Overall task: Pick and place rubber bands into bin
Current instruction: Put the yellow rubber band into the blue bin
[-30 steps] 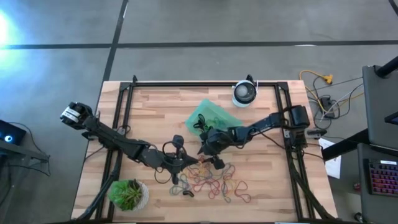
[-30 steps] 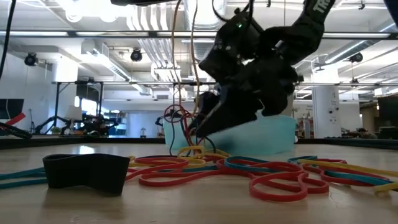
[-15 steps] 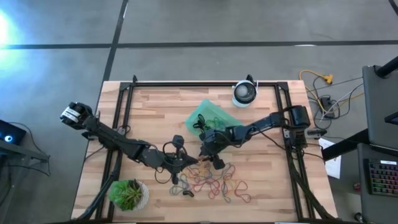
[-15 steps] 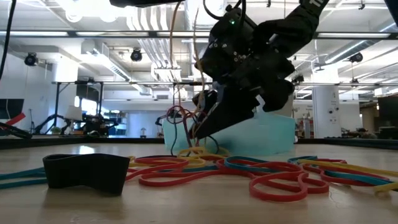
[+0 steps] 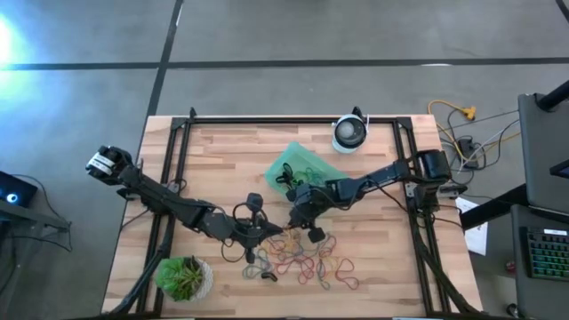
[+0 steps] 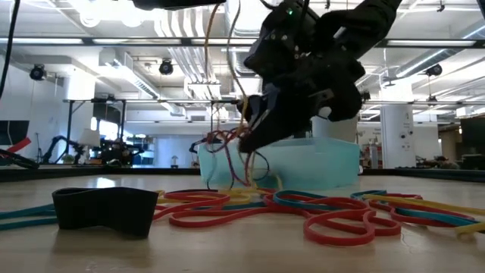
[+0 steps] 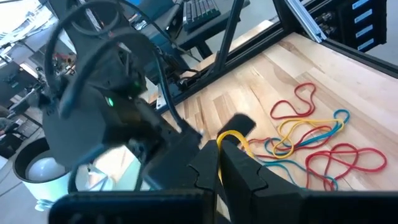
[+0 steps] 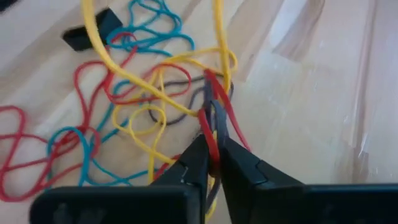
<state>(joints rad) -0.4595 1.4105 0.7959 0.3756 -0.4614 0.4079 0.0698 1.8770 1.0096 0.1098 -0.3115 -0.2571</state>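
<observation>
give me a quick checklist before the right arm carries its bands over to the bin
1. Right gripper shut on rubber bands: ok, fingers pinch red and dark strands.
2. Pinched strands free of the pile: not ok, yellow and red loops run tangled down to the heap.
3. Left gripper out of the way: cannot tell, it sits shut on a yellow band close beside the right arm.
4. Bin reachable: ok, it stands just behind the right gripper.
5. Room in the bin: ok, only a few bands show inside.
6. Wide black band off the path: ok, it lies away from the bin.
</observation>
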